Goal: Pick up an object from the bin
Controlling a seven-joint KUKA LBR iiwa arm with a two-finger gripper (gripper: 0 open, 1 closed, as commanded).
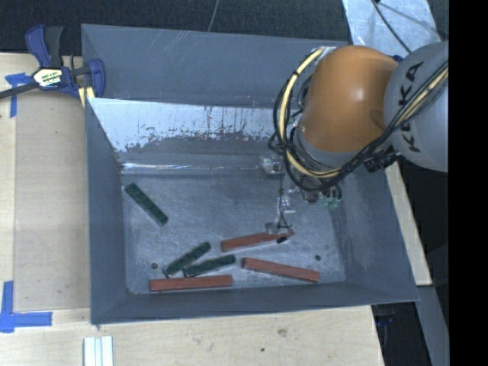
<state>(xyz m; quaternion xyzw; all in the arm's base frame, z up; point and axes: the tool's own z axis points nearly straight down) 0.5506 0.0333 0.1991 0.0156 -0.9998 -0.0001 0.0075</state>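
Observation:
My gripper (284,231) reaches down from under the arm's orange cover to the bin floor, right of centre. Its tip is at the right end of a red-brown flat stick (250,242) that lies nearly level, tilted slightly up to the right. Whether the gripper has hold of that stick is hidden. Just below and to the right lies a second red-brown stick (280,270), apart from the gripper. A dark green stick (210,264) lies to the lower left of the first one.
Another dark green stick (187,258) and a third red-brown stick (191,283) lie near the bin's front wall. One more dark green stick (146,203) lies alone at the left. The arm with its cables covers the bin's right rear part.

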